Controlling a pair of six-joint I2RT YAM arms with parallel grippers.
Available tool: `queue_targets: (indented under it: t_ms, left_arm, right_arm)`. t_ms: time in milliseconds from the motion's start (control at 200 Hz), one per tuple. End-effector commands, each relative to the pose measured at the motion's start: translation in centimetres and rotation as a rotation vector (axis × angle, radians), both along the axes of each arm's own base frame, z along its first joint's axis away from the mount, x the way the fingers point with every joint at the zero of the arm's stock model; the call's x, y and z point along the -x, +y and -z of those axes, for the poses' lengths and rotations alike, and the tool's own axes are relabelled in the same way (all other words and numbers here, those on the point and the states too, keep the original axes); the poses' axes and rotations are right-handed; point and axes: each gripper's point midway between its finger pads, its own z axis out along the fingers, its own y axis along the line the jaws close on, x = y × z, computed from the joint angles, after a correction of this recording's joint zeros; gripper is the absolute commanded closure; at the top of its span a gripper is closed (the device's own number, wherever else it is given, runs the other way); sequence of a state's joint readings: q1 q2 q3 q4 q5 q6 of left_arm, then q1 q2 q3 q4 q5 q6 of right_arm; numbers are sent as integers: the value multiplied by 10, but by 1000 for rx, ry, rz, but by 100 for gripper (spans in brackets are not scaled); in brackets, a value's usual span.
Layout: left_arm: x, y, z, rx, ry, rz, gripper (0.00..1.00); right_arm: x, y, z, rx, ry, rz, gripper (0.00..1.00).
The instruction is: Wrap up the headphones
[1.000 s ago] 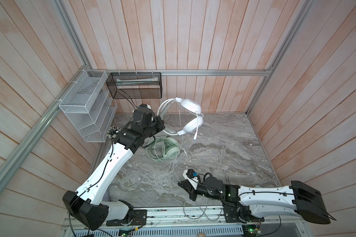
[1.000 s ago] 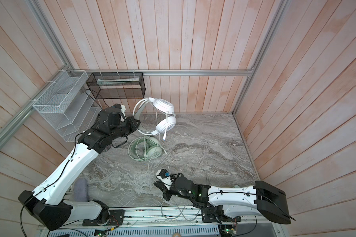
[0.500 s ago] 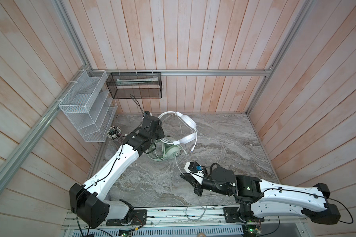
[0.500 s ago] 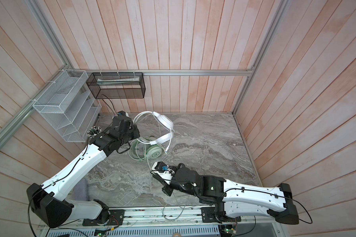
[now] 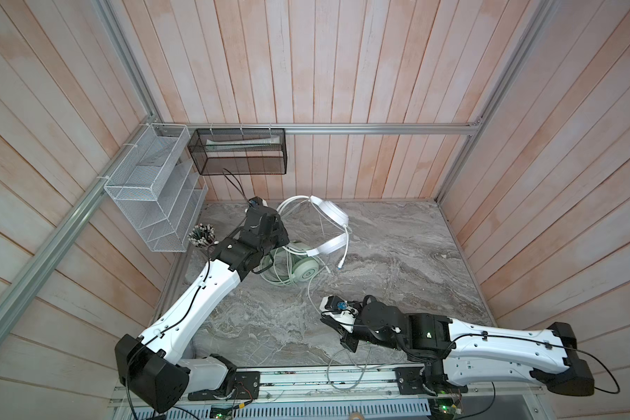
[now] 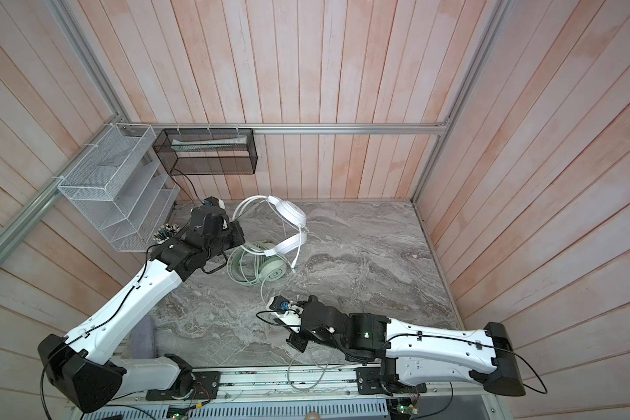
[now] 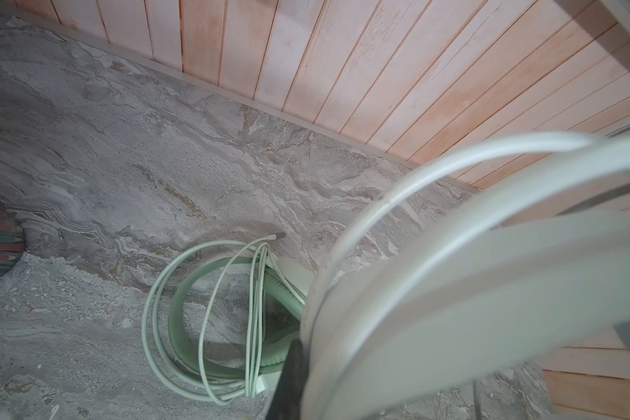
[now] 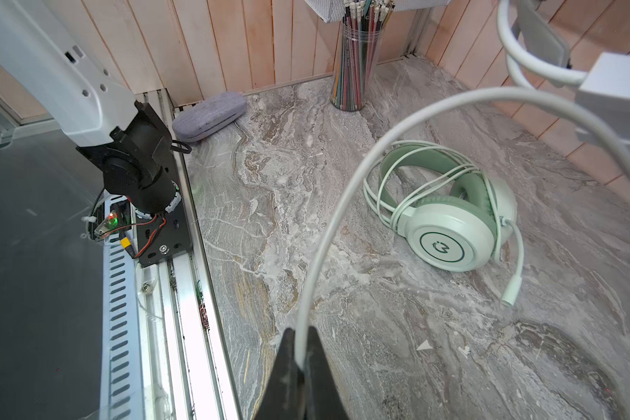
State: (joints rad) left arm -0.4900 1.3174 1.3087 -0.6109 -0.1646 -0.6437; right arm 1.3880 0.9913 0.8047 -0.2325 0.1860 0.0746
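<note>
The white headphones (image 5: 333, 214) (image 6: 290, 212) hang tilted at the back left, with my left gripper (image 5: 282, 238) (image 6: 239, 236) shut on their headband. In the left wrist view the white band (image 7: 451, 291) fills the right side and hides all but one dark finger (image 7: 291, 374). Under them the mint green headphones (image 5: 304, 271) (image 6: 275, 272) (image 8: 448, 236) lie flat on the table, their cable coiled round them. My right gripper (image 5: 324, 317) (image 8: 299, 332) is near the front, shut on the white cable (image 8: 342, 203), which arcs up to the white headset.
A clear cup of pencils (image 5: 201, 236) (image 8: 357, 62) stands at the back left corner. A grey case (image 8: 208, 114) lies by the left arm's base. A white wire shelf (image 5: 153, 203) and a black mesh basket (image 5: 241, 156) hang on the walls. Loose cable trails over the front rail (image 5: 342, 374).
My left gripper has come down and forward, so the white headphones now hang lower, tilted over the mint set. The right arm has changed pose while its gripper stays near the front on the cable.
</note>
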Motion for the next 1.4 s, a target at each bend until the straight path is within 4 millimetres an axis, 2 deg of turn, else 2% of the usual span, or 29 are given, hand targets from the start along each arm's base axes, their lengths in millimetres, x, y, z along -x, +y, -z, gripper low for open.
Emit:
queue_targets:
  t_ms: [0, 300, 685, 1110, 1395]
  left_arm:
    - [-3, -11, -36, 121, -88, 16, 100]
    - [-9, -12, -34, 113, -82, 10, 100]
    - [-13, -16, -18, 101, -49, 10, 100]
    - [-15, -17, -11, 92, -34, 4, 100]
    - [-16, -14, -2, 75, -18, -8, 100]
  right_arm:
    - [1, 3, -10, -31, -6, -7, 100]
    - [8, 2, -2, -47, 28, -14, 100]
    - [16, 2, -25, -81, 16, -33, 100]
    - [16, -7, -30, -86, -3, -25, 100]
    - [17, -8, -49, -81, -20, -36, 100]
